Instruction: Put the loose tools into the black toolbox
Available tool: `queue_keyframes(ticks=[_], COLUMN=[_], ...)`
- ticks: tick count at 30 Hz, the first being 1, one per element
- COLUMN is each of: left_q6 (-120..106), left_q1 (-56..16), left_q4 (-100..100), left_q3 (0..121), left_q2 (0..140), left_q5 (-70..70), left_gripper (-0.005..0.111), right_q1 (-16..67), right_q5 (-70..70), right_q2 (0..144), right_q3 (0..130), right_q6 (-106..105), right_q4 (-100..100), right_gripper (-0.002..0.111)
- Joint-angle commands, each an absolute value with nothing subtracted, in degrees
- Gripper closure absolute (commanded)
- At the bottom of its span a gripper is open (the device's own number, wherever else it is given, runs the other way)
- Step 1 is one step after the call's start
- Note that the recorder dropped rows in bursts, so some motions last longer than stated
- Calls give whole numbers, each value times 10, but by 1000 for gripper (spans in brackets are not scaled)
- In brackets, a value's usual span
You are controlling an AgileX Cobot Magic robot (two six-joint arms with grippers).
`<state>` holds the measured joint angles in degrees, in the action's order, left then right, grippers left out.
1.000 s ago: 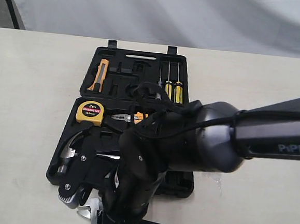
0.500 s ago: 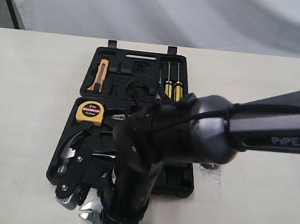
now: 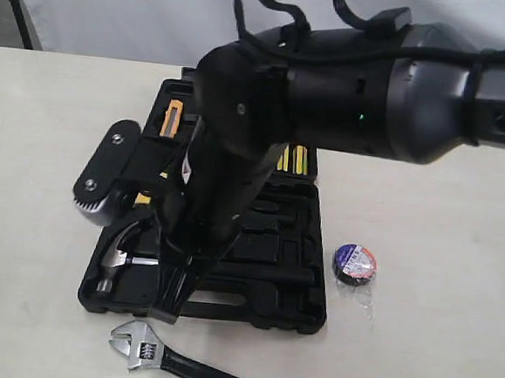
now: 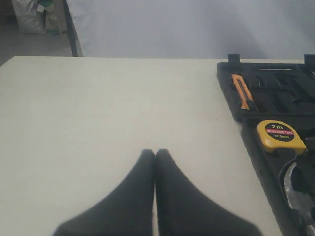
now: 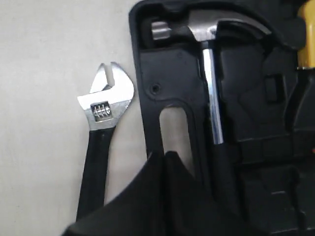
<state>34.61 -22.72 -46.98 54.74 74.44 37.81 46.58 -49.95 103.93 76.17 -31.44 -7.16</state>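
Up and away from the table goes the right arm: a second ago it hung low over the front edge of the case with its jaws spread, and now the right gripper (image 5: 165, 155) sits higher, its two fingers pressed together with nothing between them. We see those closed tips above the handle cut-out of the black toolbox (image 3: 295, 319), which lies open on the table (image 3: 433, 343) with its lid folded back. Just beside the case's front rim, apart from it, the adjustable wrench (image 5: 98, 142) rests on the table much where it lay before, so we judge that the closing caught nothing and the wrench has yet to be picked up. Next to the cut-out the hammer (image 5: 211, 113) lies in its recess, and further in we find the yellow tape measure (image 4: 280, 135), the orange utility knife (image 4: 242, 88) and the screwdrivers (image 3: 294, 160) already seated. With the arm raised, a roll of tape (image 3: 354, 263) shows on the table near the case's right side, a second loose item by our reckoning. Off to the left the left gripper (image 4: 155, 151) is shut and empty over bare table.
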Motion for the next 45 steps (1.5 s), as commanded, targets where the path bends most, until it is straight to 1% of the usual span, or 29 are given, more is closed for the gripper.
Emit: queue_keyframes(ticks=[1, 2, 3, 4, 5, 7, 12, 16, 21, 26, 27, 29, 31, 32, 36, 45], left_q6=[352, 352, 352, 352, 352, 352, 352, 352, 352, 352, 352, 352, 352, 352, 352, 352], left_q1=[-225, -225, -225, -225, -225, -225, -225, -225, -225, -225, -225, -225, -225, -225, -225, -225], left_q4=[-462, -462, -462, -462, -462, -462, -462, -462, -462, -462, -462, -462, -462, -462, -462, -462], left_q3=[542, 542, 542, 542, 542, 542, 542, 542, 542, 542, 542, 542, 542, 542, 542, 542], left_q2=[740, 740, 740, 740, 740, 740, 740, 740, 740, 740, 740, 740, 740, 740, 740, 740], left_q5=[368, 368, 368, 368, 368, 368, 368, 368, 368, 368, 368, 368, 368, 368, 368, 368], left_gripper=[105, 105, 105, 105, 105, 105, 105, 105, 105, 105, 105, 105, 105, 105, 105, 105], right_q1=[456, 463, 480, 489, 503, 519, 523, 523, 523, 523, 523, 523, 523, 523, 523, 551], right_q5=[-525, -526, -532, -530, -518, -478, -423, -413, -374, -370, -372, -381, -385, -387, -387, -402], right_q2=[1050, 1050, 1050, 1050, 1050, 1050, 1066, 1113, 1131, 1151, 1156, 1163, 1168, 1169, 1167, 1103], right_q3=[752, 745, 730, 720, 699, 672, 659, 659, 659, 659, 659, 659, 659, 659, 659, 659], right_q6=[-305, -306, -306, -306, -307, -289, -236, -229, -230, -231, -233, -241, -255, -260, -278, -311], right_q4=[-134, -138, -138, -138, -138, -139, -139, -135, -130, -120, -120, -118, -118, -117, -115, -116], right_gripper=[102, 97, 83, 76, 67, 62, 62, 62, 62, 62, 64, 78, 101, 108, 108, 109])
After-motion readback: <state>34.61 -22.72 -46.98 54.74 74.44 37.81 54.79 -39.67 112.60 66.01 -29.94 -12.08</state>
